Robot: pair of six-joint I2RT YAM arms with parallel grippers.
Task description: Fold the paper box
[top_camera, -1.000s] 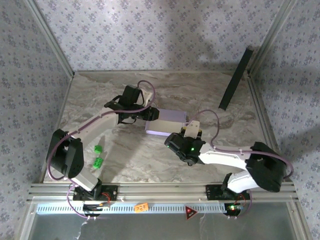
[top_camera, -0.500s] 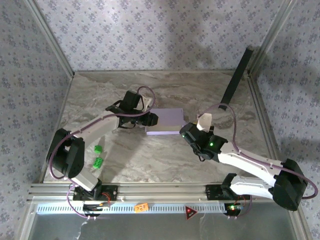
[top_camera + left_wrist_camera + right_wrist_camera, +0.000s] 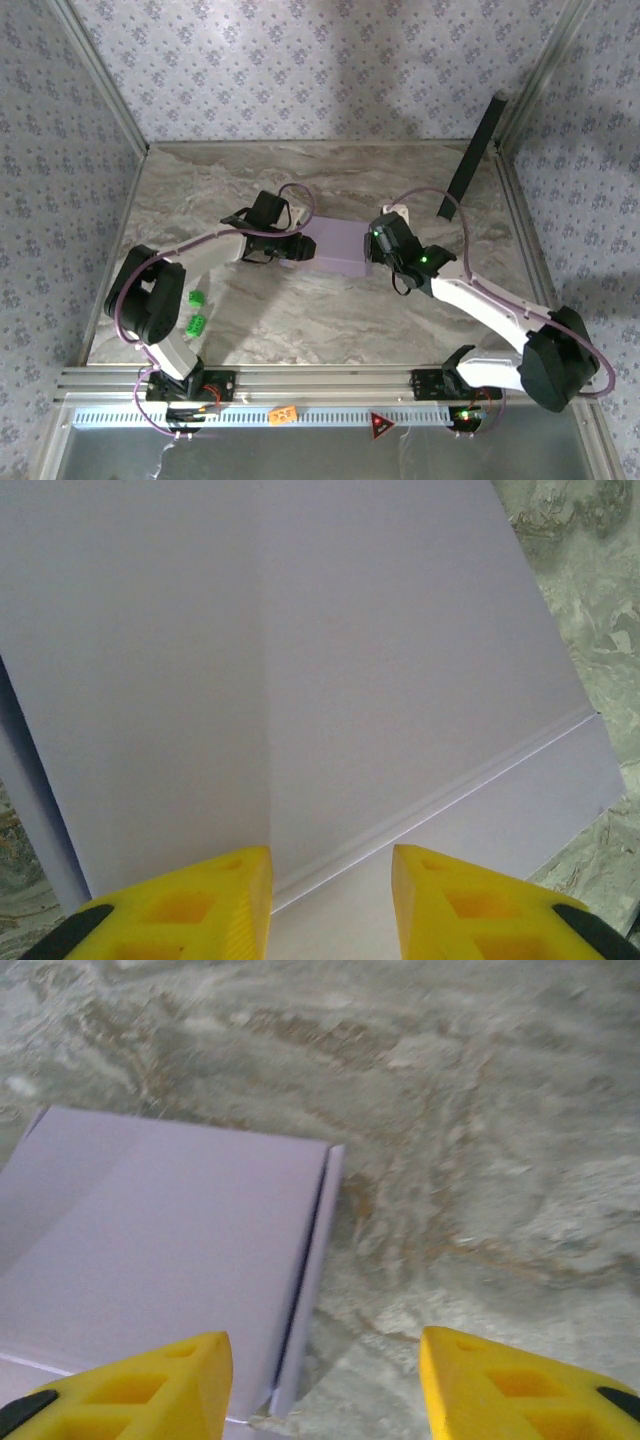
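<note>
The box (image 3: 340, 246) is thin, smooth lavender card, folded into a flat rectangle. It lies around the middle of the desk (image 3: 250, 190), between the two claws. Seen close from the left wrist, its top (image 3: 380, 660) carries a soft crease and one straight seam. From the right wrist, a dark slit runs along its right edge (image 3: 170, 1220).

The left claw (image 3: 302, 245) sits at the box's left end, its yellow fingers parted over the lavender top (image 3: 330, 900), clamping nothing. The right claw (image 3: 383, 238) is at the box's right end, its jaws wide apart above that edge and the bare desk (image 3: 325, 1380).

The desk has a grey-beige marble look. The walls (image 3: 300, 70) are papered in a small floral print, and a metal rail (image 3: 330, 380) runs along the near edge.

There is one box. One long, flat black panel (image 3: 472, 160) leans in the far right corner. Two small green blocks (image 3: 197, 298) (image 3: 196, 323) lie near the left edge.
</note>
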